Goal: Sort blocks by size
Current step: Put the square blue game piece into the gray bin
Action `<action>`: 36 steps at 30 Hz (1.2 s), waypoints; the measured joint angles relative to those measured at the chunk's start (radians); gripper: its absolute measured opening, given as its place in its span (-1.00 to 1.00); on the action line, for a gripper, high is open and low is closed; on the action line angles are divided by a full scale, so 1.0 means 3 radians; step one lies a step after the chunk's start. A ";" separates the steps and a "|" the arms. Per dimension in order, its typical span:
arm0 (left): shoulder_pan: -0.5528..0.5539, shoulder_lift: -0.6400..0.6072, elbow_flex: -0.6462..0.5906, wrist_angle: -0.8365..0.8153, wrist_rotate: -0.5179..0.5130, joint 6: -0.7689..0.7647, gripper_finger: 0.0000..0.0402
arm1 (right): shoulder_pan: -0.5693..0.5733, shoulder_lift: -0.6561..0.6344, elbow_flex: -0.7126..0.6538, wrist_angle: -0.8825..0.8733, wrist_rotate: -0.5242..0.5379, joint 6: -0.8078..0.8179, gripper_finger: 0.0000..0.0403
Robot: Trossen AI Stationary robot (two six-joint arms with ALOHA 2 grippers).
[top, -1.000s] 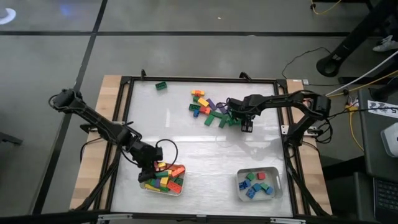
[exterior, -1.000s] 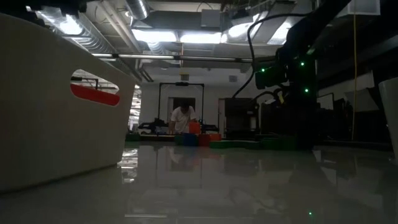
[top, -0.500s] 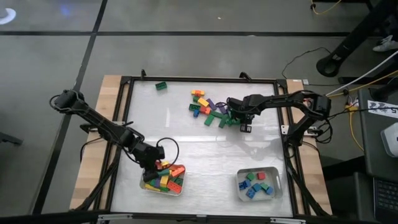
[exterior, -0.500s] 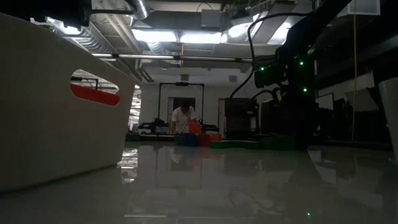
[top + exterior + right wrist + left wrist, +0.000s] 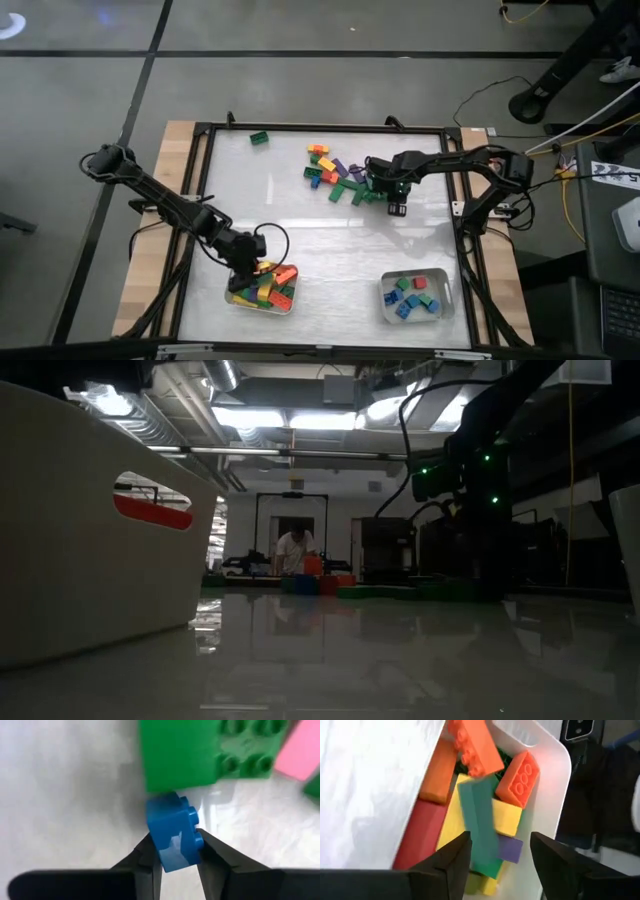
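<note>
Blue block [image 5: 172, 837] base hidden between right hand [image 5: 174, 851] fingers

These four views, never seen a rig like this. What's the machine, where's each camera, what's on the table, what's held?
It is a robot with two dark arms at a table, sorting toy blocks by size.

The high view looks straight down. A loose pile of blocks lies at the far middle, and one green block sits apart. The left tray holds long blocks; the right tray holds short ones.

The low view looks level across the table into the room.

Each wrist view looks past that arm's own fingers. The left pincer is open above its tray, with a long green block just beyond it. The right pincer grips a small blue block at the pile.
</note>
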 joint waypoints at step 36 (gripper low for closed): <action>0.1720 0.0677 -0.0001 0.2359 -0.1367 0.1524 -0.08 | 0.3525 -0.0718 0.0898 -0.0605 -0.0192 0.3208 -0.32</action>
